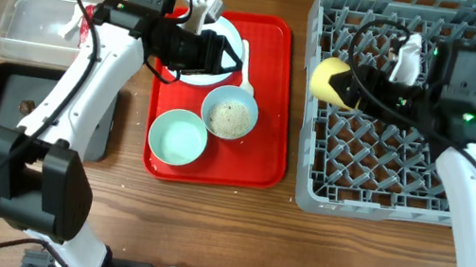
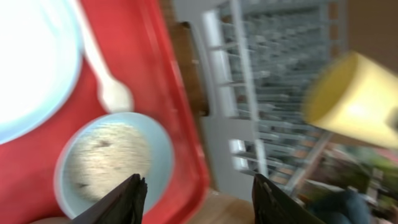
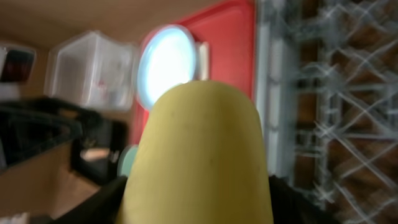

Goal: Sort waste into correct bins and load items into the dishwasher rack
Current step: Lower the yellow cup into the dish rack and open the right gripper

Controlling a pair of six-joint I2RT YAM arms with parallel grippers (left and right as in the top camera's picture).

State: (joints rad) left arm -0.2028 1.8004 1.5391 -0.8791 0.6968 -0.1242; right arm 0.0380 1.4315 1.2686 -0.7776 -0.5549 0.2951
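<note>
My right gripper [image 1: 349,86] is shut on the small yellow cup [image 1: 327,79], held on its side over the left edge of the grey dishwasher rack [image 1: 370,208]. The cup [image 3: 199,149] fills the right wrist view. Open and empty, my left gripper [image 1: 228,55] hovers over the red tray [image 1: 263,157], above the pale blue plate [image 1: 226,28]. Its left finger partly hides the rice-filled bowl [image 2: 112,162]. A white spoon [image 2: 111,90] lies between plate and bowl. An empty blue-green bowl [image 1: 178,137] sits at the tray's front.
The clear tub [image 1: 18,8] stands at the far left with pale and red scraps in it. In front of it lies the black tray [image 1: 1,115], holding a small dark lump [image 1: 28,106]. Bare wood separates the red tray and the rack.
</note>
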